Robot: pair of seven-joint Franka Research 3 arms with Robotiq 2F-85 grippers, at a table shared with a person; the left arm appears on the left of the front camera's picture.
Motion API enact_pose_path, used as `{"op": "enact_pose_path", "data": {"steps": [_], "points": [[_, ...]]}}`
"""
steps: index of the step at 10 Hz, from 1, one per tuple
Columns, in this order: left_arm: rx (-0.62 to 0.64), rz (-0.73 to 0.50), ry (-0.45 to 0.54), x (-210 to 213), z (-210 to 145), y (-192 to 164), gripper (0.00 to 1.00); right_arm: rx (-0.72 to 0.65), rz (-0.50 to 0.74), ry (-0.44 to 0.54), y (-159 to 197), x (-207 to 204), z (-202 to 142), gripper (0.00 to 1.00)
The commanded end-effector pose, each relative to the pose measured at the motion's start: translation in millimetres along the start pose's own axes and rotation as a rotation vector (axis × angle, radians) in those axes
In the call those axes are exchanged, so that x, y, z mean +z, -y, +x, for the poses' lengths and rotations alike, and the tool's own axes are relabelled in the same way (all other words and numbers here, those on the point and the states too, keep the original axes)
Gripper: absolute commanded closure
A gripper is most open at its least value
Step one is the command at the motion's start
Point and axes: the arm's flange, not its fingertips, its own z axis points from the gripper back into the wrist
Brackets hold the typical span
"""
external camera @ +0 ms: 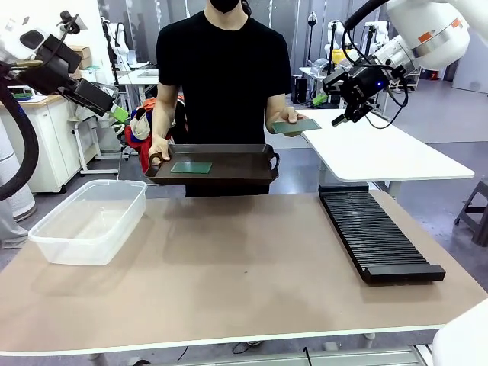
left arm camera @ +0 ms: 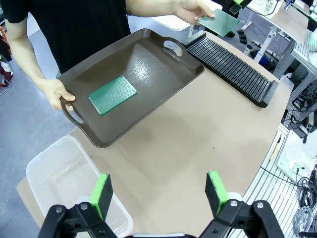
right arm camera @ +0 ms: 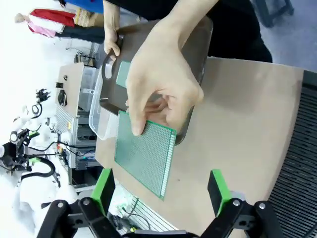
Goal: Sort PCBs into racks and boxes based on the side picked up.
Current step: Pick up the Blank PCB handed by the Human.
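A person across the table holds out one green PCB in one hand, just in front of my right gripper. That gripper is open, and the board is not between its fingers. A second PCB lies flat in the dark brown tray, which the person's other hand holds by a handle. My left gripper hangs open and empty, high at the left above the clear box. The black slotted rack lies at the table's right side.
The tan tabletop between box and rack is bare. A white table stands behind the rack, under my right arm. The person's torso and tray occupy the far middle edge.
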Motion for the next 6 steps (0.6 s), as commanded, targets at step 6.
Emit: {"op": "enact_pose_path", "data": {"steps": [6], "points": [[0.002, -0.012, -0.003, 0, -2, 0, 0.0, -0.313, 0.273, -0.103, 50, -36, 33, 0.0]]}}
